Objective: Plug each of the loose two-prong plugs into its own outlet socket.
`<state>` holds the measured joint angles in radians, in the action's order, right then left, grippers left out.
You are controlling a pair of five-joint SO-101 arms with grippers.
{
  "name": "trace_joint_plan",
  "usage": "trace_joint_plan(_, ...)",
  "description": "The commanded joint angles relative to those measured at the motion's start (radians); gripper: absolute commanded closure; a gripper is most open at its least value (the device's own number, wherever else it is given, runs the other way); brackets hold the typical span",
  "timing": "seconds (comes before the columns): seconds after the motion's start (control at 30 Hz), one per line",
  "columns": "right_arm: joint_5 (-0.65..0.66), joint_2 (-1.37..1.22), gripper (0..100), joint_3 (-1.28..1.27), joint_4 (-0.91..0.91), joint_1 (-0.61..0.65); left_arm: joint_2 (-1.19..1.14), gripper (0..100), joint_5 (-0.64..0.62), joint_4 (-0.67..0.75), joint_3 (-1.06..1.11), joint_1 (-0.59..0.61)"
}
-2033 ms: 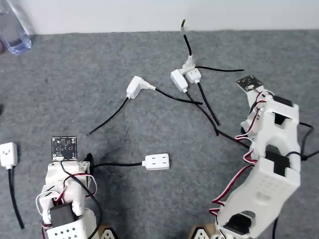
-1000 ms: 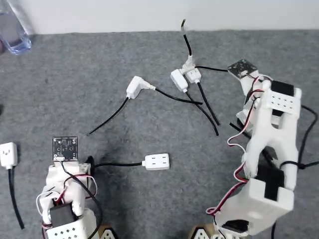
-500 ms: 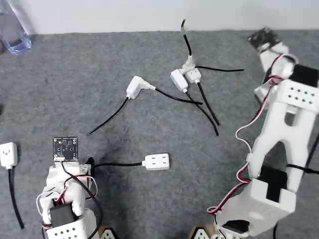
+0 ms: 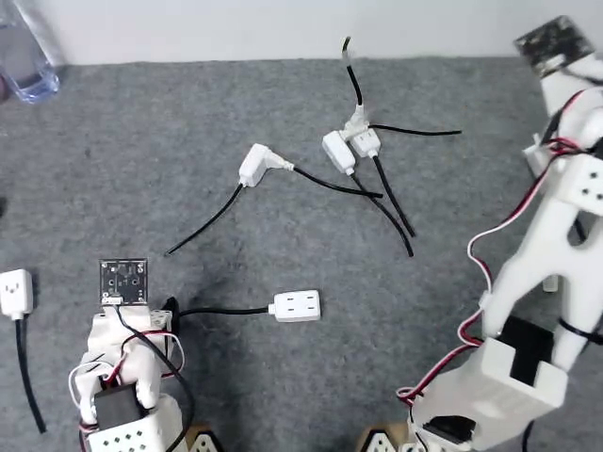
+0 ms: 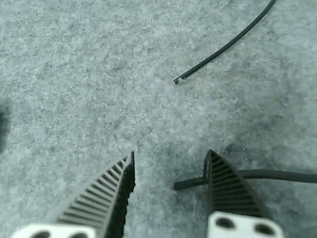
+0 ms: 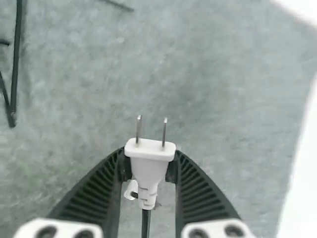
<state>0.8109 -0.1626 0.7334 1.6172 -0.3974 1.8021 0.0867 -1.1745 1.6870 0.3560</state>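
white plug (image 6: 148, 159), black cords (image 4: 226, 311), grey table (image 4: 170, 113)

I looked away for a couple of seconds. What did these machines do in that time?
The right gripper, shut on a white two-prong plug, rose almost straight up from the table. The left gripper kept still and open. The cluster, the angled plug and the middle outlet socket lie where they were.

the table cover (image 4: 188, 113) is grey felt-like cloth, matt and fuzzy. the plug (image 6: 148, 163) is smooth white plastic with two bare metal prongs (image 6: 139, 130); the ribbed fingers (image 5: 109, 198) look like matt black plastic.
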Motion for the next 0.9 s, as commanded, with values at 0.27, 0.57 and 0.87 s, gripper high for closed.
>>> trace_joint_plan(0.27, -0.009, 0.054, 99.1, 0.374, 0.183, 0.058, 0.012, 78, 0.002, -0.005, -0.004, -0.006)
trace_joint_plan(0.57, 0.046, 0.054, 99.1, 0.068, 0.177, 0.074, 0.014, 79, 0.008, 0.144, -0.004, 0.02)
trace_joint_plan(0.87, 0.236, 0.054, 99.1, -0.244, 0.179, 0.222, 0.014, 79, 0.006, 0.308, -0.004, -0.19)
